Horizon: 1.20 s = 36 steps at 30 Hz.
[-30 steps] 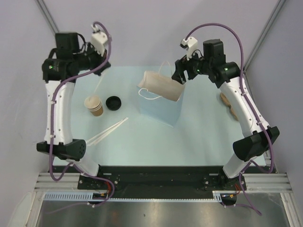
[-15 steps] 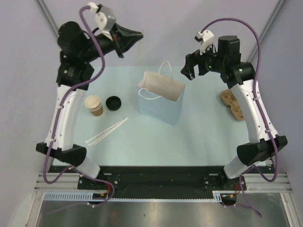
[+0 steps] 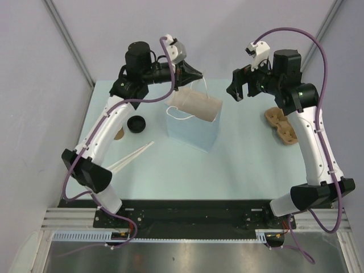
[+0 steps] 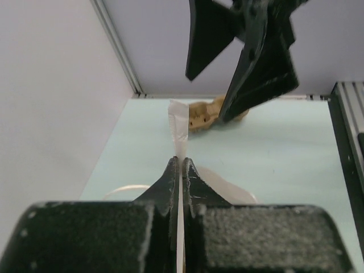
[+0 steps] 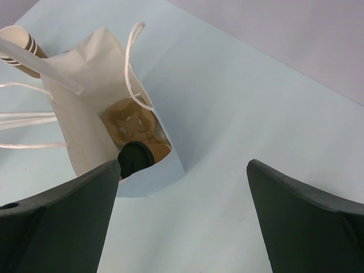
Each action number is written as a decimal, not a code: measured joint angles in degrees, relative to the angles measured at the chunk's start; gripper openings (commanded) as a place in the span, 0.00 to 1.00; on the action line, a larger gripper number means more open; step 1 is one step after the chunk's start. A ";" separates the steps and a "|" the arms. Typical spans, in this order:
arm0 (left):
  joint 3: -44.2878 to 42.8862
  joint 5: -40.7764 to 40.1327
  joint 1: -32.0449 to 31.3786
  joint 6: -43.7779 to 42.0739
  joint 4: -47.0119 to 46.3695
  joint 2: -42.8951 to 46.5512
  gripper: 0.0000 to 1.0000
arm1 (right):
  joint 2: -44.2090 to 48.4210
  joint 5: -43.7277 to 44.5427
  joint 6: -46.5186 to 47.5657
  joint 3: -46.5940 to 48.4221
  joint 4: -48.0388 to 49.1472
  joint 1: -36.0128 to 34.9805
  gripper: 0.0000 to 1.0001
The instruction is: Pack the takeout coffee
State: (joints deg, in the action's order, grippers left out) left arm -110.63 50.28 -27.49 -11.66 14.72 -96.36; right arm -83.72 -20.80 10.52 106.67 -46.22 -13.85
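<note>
Takeout coffee is inside the light-blue paper bag, down at the bottom. Its black lid shows, and part of the brown cup body. Just beside it on the bag floor lies a tan moulded piece.

Right gripper is up in the air, right of the bag and farther back, well apart from the coffee. Its fingers are spread wide with nothing between them.

Left gripper sits over the middle of the bag's far rim, fingers pressed together on a thin white paper strip that sticks out past the tips.

View differences:
- The top camera can't see into the bag, so no coffee shows there. Only the right wrist looks down the mouth.
- The pinch on the strip reads only from the left wrist; from the top it's too small to tell.
- The top view gives the table layout:
  - loose black lid left of the bag
  - white wrapped sticks near-left
  - tan pulp carrier at the right edge
  - tan cups mostly hidden behind the left arm
</note>
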 measured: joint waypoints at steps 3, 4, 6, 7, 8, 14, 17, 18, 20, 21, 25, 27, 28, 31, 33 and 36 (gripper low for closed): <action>1.46 0.39 -0.02 -4.59 2.47 -0.90 0.00 | 0.11 0.02 0.00 -0.37 0.00 0.09 1.00; 1.79 0.59 -0.02 -6.60 3.41 -1.18 0.00 | 0.11 0.07 0.00 -0.59 0.00 0.11 1.00; 2.45 1.01 -0.02 -9.79 5.31 -1.53 0.00 | 0.11 0.22 0.00 -0.94 -0.07 0.17 1.00; 2.91 1.03 -0.02 -11.63 6.34 -1.64 0.00 | 0.11 0.26 0.00 -0.96 -0.22 0.20 1.00; 3.26 1.05 -0.02 -13.38 7.65 -1.79 0.00 | 0.11 0.31 0.00 -0.96 -0.22 0.22 1.00; 6.99 0.96 -0.02 -21.97 12.96 -2.23 0.04 | 0.11 0.44 0.00 -0.96 -0.22 0.22 1.00; 9.57 0.85 -0.02 -25.31 15.61 -2.40 0.06 | 0.11 0.44 0.00 -1.03 -0.22 0.22 1.00; 9.70 0.85 -0.02 -26.08 16.59 -2.67 0.07 | 0.11 0.44 0.00 -1.11 -0.24 0.22 1.00; 9.70 0.79 -0.02 -27.58 18.12 -3.13 0.16 | 0.11 0.46 0.00 -1.25 -0.26 0.22 1.00; 9.70 0.72 -0.02 -28.06 18.97 -3.23 0.19 | 0.11 0.46 0.00 -1.31 -0.28 0.22 1.00; 9.70 0.46 -0.02 -29.44 20.98 -3.30 0.36 | 0.11 0.50 0.00 -1.33 -0.28 0.22 1.00; 9.68 0.24 -0.02 -29.40 21.92 -3.30 0.43 | 0.11 0.50 0.00 -1.33 -0.28 0.22 1.00; 9.66 0.07 -0.02 -29.31 22.14 -3.30 0.45 | 0.11 0.50 0.00 -1.33 -0.28 0.22 1.00; 8.87 -0.26 -0.02 -28.22 22.64 -3.30 0.50 | 0.11 0.48 0.00 -1.33 -0.28 0.22 1.00; 7.50 -0.31 -0.02 -26.69 22.73 -3.30 0.54 | 0.11 0.48 0.00 -1.33 -0.28 0.22 1.00; 3.69 -0.31 -0.02 -22.99 22.77 -3.30 0.58 | 0.02 0.44 0.00 -1.33 -0.28 0.22 1.00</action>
State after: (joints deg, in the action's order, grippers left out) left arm -106.94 49.98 -27.51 -34.65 37.50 -99.66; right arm -83.70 -20.36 10.52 105.34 -46.50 -13.63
